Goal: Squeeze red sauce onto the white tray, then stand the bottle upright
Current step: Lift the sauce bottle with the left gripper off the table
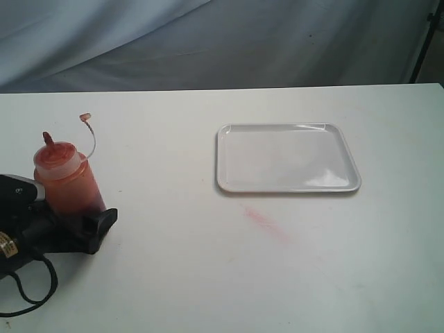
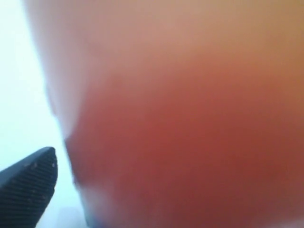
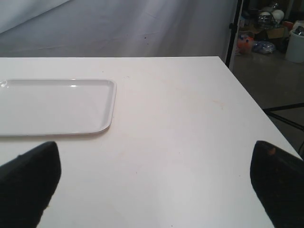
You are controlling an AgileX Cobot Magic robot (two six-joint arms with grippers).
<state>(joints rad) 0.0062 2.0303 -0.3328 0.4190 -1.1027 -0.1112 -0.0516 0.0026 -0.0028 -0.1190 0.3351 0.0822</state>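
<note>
The bottle [image 1: 68, 182] stands upright near the left edge of the table [image 1: 173, 263], well apart from the white tray [image 1: 219, 163]. Its long axis is vertical, its red nozzle [image 1: 47, 137] points straight up, and its tethered cap [image 1: 86, 116] is off, arcing away on a thin strap. The left gripper [image 1: 80, 218] brackets the bottle's dark base with its jaws spread wide. The left wrist view is filled with a blur of orange-red plastic, and it cannot be told whether the pads touch the wall. No red sauce shows on the tray, whose glossy surface is bare. The only colour nearby is a faint pink smear [image 1: 267, 223] on the table just in front of it. By this evidence the job is at its opening step: the grasp, the carry to the tray, the squeeze and the return to standing all appear to lie ahead. The right gripper [image 3: 153, 156] is on the near side, with the tray ahead of it to the left, its jaws wide apart and holding nothing.
</note>
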